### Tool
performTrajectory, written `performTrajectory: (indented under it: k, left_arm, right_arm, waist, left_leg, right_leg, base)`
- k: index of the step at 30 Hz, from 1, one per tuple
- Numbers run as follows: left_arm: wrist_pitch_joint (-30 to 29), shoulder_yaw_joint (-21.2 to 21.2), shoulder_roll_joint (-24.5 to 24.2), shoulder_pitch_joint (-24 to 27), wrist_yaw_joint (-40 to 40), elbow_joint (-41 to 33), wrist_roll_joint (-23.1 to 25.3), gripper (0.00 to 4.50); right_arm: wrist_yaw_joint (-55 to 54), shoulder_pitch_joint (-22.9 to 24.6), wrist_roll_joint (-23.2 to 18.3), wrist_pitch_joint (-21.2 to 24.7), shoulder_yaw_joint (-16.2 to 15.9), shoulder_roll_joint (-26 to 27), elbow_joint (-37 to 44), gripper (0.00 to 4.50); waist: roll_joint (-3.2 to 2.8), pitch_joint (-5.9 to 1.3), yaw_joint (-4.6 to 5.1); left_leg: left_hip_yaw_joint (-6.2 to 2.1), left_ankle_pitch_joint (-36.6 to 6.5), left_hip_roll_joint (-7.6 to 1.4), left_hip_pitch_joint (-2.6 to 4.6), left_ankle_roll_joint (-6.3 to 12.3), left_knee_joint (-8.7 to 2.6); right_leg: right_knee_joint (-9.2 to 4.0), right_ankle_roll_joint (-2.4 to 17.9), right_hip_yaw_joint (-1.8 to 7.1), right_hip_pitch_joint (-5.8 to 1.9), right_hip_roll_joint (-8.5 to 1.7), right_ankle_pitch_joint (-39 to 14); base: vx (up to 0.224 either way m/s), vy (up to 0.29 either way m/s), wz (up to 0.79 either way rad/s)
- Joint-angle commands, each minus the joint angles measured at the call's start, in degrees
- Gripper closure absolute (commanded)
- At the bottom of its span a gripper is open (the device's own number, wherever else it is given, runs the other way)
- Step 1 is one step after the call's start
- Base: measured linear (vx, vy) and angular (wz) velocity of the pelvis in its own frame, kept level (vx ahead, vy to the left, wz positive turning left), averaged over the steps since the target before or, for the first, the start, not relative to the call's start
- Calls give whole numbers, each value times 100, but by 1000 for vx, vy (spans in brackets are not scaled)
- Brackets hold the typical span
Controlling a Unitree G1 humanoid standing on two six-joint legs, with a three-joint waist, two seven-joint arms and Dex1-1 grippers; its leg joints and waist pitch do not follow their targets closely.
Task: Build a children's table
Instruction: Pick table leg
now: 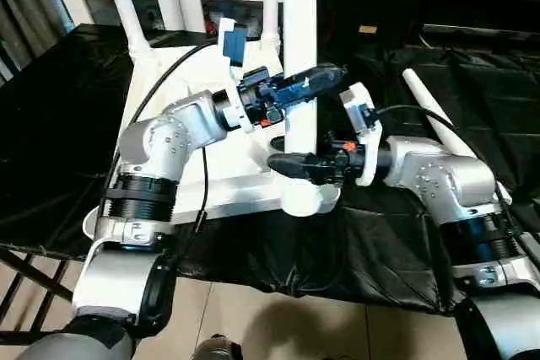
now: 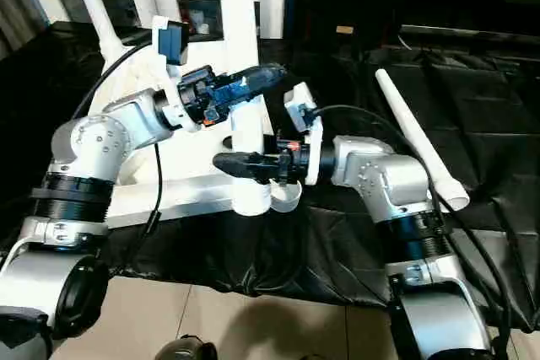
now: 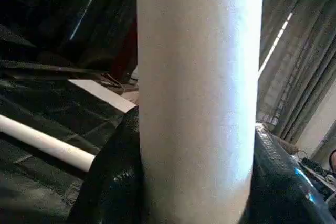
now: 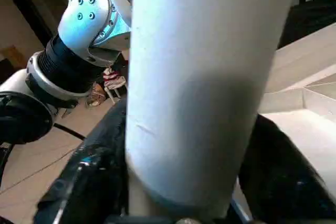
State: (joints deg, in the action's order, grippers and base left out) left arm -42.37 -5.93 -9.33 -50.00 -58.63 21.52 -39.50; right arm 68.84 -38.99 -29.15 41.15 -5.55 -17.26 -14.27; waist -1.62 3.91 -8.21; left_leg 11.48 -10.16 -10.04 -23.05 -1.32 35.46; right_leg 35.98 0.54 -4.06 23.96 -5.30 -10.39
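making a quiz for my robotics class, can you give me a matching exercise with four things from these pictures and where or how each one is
Things:
1. upright leg
2. spare leg
3. left hand
4. right hand

States:
A. lying loose on the black cloth, on the robot's right
B. gripping the upright leg low down, near the corner socket
C. held in the air beside the tabletop's near corner socket
D. gripping the upright leg higher up

Pairs: 1-C, 2-A, 3-D, 4-B
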Motion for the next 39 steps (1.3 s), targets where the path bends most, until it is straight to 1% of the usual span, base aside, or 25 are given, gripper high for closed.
performTrajectory:
  k: [1, 2, 3, 4, 6, 7, 8, 9, 11, 13, 17, 18, 22, 25, 27, 29, 30, 31, 33, 34, 35, 36, 37, 38, 39]
  left_arm:
    - [-87, -4, 19, -17, -82, -243, -146, 262]
    - [-75, -6, 32, -18, 116, -223, -57, 206]
    - [-31, -41, 71, -26, 340, -177, 20, 192]
    - [3, -42, 82, -17, 403, -180, 55, 192]
    - [181, -22, 126, 44, 626, -232, 207, 183]
    - [418, 27, 193, 67, 1069, -200, 512, 171]
    - [469, 36, 208, 70, 1170, -190, 579, 171]
    - [725, 135, 256, 89, 1644, -158, 959, 152]
    - [806, 253, 291, 131, 2116, -202, 1285, 149]
    - [712, 200, 432, 162, 2583, -296, 1359, 149]
    - [576, 70, 692, 180, 3448, -392, 1503, 149]
    - [651, 64, 741, 183, 3648, -391, 1604, 178]
    - [1088, -113, 931, 143, 4140, -272, 1761, 188]
    - [1207, -112, 959, 153, 4103, -281, 1757, 226]
    - [1220, -111, 968, 187, 3950, -349, 1656, 228]
    - [1162, -97, 955, 234, 3754, -443, 1513, 247]
    - [1095, -106, 927, 268, 3468, -508, 1320, 254]
    - [1051, -113, 908, 288, 3273, -547, 1190, 256]
    - [1051, -113, 908, 288, 3273, -547, 1190, 263]
    - [991, -120, 806, 283, 2813, -493, 983, 265]
    - [991, -120, 806, 283, 2813, -493, 983, 265]
    - [913, -138, 701, 252, 2416, -423, 818, 265]
    - [793, -159, 574, 218, 1907, -362, 594, 265]
    - [775, -161, 558, 215, 1842, -359, 563, 265]
    - [665, -129, 458, 213, 1524, -389, 439, 265]
  right_arm:
    - [-227, -23, 25, 62, -23, 12, 67, 211]
    - [-327, -9, 52, 37, -13, 48, 86, 228]
    - [-518, 4, 104, 17, 19, 104, 86, 231]
    - [-600, 9, 134, -4, 29, 127, 86, 231]
    - [-973, 36, 281, -119, 70, 231, 85, 253]
    - [-1193, 54, 377, -190, 91, 295, 111, 256]
    - [-1239, 57, 397, -203, 96, 309, 116, 256]
    - [-1579, 56, 484, -228, 177, 418, 139, 257]
    - [-1927, 61, 639, -314, 197, 507, 184, 259]
    - [-2120, 77, 693, -343, 186, 572, 255, 259]
    - [-2420, 85, 721, -326, 204, 694, 365, 259]
    - [-2500, 78, 742, -325, 206, 729, 386, 259]
    - [-2778, 76, 797, -363, 216, 887, 486, 259]
    - [-3008, 59, 866, -437, 259, 976, 480, 259]
    - [-3156, 21, 890, -484, 310, 1027, 419, 259]
    - [-3179, -3, 902, -588, 326, 1033, 352, 203]
    - [-3094, -19, 852, -595, 350, 999, 288, 189]
    - [-3032, -28, 816, -592, 365, 974, 246, 187]
    - [-3032, -28, 816, -592, 365, 974, 246, 163]
    - [-2648, -45, 603, -397, 410, 859, 220, 150]
    - [-2648, -45, 603, -397, 410, 859, 220, 150]
    - [-2209, -20, 465, -296, 354, 689, 241, 139]
    - [-1701, 9, 311, -174, 280, 482, 254, 131]
    - [-1645, 12, 293, -157, 272, 458, 254, 131]
    - [-1417, 25, 272, -158, 199, 344, 258, 120]
  waist:
    - [106, -510, -4]
    - [93, -507, -3]
    - [93, -505, 4]
    - [92, -502, 12]
    - [99, -501, 18]
    - [85, -503, 23]
    - [87, -500, 26]
    - [78, -503, 26]
    - [71, -509, 37]
    - [61, -514, 41]
    - [78, -507, 40]
    - [64, -508, 36]
    - [77, -510, 55]
    - [73, -513, 57]
    - [64, -512, 60]
    - [70, -508, 64]
    - [91, -505, 68]
    - [79, -501, 60]
    - [71, -502, 64]
    - [85, -506, 66]
    - [81, -501, 60]
    - [90, -499, 56]
    - [99, -501, 39]
    - [99, -501, 39]
    - [83, -499, 24]
  left_leg:
    - [-152, -543, -305, 142, 223, -376]
    - [-153, -542, -308, 147, 212, -377]
    - [-154, -572, -303, 148, 189, -381]
    - [-156, -583, -309, 150, 171, -385]
    - [-164, -629, -298, 155, 75, -395]
    - [-167, -655, -307, 152, 56, -403]
    - [-173, -672, -314, 159, 38, -406]
    - [-175, -683, -310, 153, 24, -410]
    - [-188, -666, -309, 156, -32, -422]
    - [-179, -647, -307, 157, -53, -412]
    - [-176, -681, -291, 145, 3, -403]
    - [-178, -697, -289, 146, 9, -402]
    - [-180, -698, -276, 131, 12, -403]
    - [-183, -678, -280, 140, 36, -405]
    - [-179, -687, -284, 150, 28, -406]
    - [-174, -729, -278, 148, 15, -407]
    - [-171, -765, -282, 151, 14, -413]
    - [-170, -766, -280, 146, 27, -415]
    - [-166, -778, -283, 147, 33, -411]
    - [-167, -762, -282, 149, 43, -413]
    - [-161, -793, -270, 160, 74, -410]
    - [-167, -806, -286, 154, 82, -415]
    - [-159, -778, -270, 156, 130, -405]
    - [-159, -778, -270, 156, 130, -405]
    - [-162, -699, -291, 146, 150, -404]
  right_leg:
    - [-353, 1362, 253, -338, -375, -769]
    - [-352, 1363, 256, -329, -374, -759]
    - [-359, 1357, 254, -330, -372, -779]
    - [-362, 1349, 259, -325, -375, -786]
    - [-382, 1292, 262, -329, -384, -874]
    - [-389, 1249, 268, -333, -381, -885]
    - [-398, 1216, 270, -329, -379, -883]
    - [-393, 1177, 270, -336, -376, -872]
    - [-391, 1075, 269, -339, -372, -834]
    - [-372, 1117, 269, -341, -370, -730]
    - [-391, 1152, 265, -345, -362, -717]
    - [-399, 1144, 263, -346, -366, -772]
    - [-415, 1061, 262, -350, -349, -797]
    - [-414, 1043, 259, -335, -353, -781]
    - [-409, 1076, 259, -320, -350, -755]
    - [-411, 1099, 258, -325, -345, -769]
    - [-420, 1100, 259, -326, -355, -815]
    - [-412, 1122, 259, -328, -361, -831]
    - [-408, 1118, 263, -318, -351, -828]
    - [-400, 1123, 261, -330, -351, -791]
    - [-417, 1123, 260, -323, -345, -839]
    - [-409, 1123, 267, -327, -354, -844]
    - [-407, 1136, 264, -344, -350, -831]
    - [-407, 1136, 264, -344, -350, -831]
    - [-382, 1174, 264, -334, -349, -746]
  base:
    - [0, 0, 0]
    - [0, 0, 0]
    - [0, 0, 0]
    - [0, 0, 0]
    - [0, 0, 0]
    - [0, 0, 0]
    - [0, 0, 0]
    - [0, 0, 0]
    - [0, 0, 0]
    - [0, 0, 0]
    - [0, 0, 0]
    - [0, 0, 0]
    - [0, 0, 0]
    - [0, 0, 0]
    - [0, 0, 0]
    - [0, 0, 0]
    - [0, 0, 0]
    - [0, 0, 0]
    - [0, 0, 0]
    - [0, 0, 0]
    - [0, 0, 0]
    - [0, 0, 0]
    - [0, 0, 0]
    - [0, 0, 0]
    - [0, 0, 0]
